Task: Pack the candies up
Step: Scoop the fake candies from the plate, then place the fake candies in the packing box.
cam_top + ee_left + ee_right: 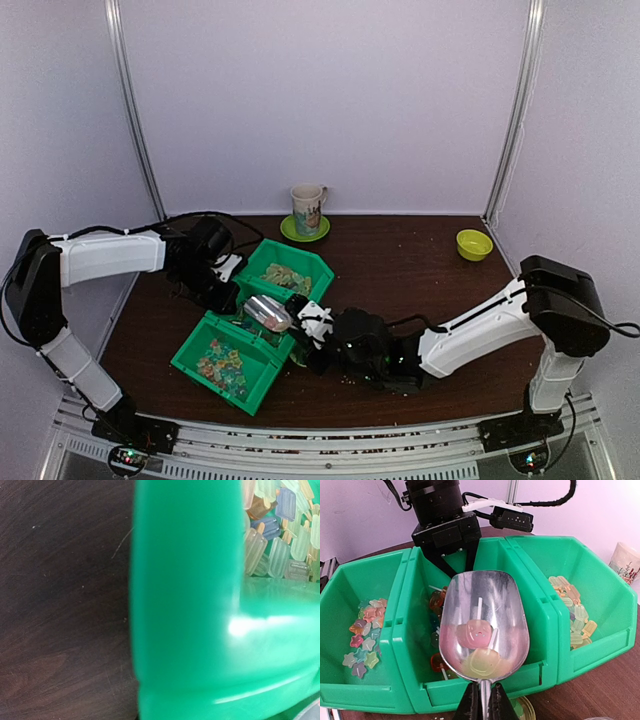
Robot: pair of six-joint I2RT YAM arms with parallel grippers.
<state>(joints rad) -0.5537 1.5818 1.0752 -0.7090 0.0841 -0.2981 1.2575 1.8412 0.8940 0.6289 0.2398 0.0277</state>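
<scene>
**Step in hand (judgement):** scooping a load.

**Right gripper**: the fingers are pressed onto the handle of a metal scoop. Its bowl stands just ahead of the fingers, over the middle bin.

**Candies**: a few lollipops lie in the bowl. More lie below it in the bin.

**Left gripper**: it sits beyond the scoop with fingers closed, seemingly pinching that bin's rear wall to steady it.

**Next move (judgement):** lift the bowl clear of the bin and keep it level so nothing rolls out. The receiving container may be the round dish just in front of the bins.
</scene>
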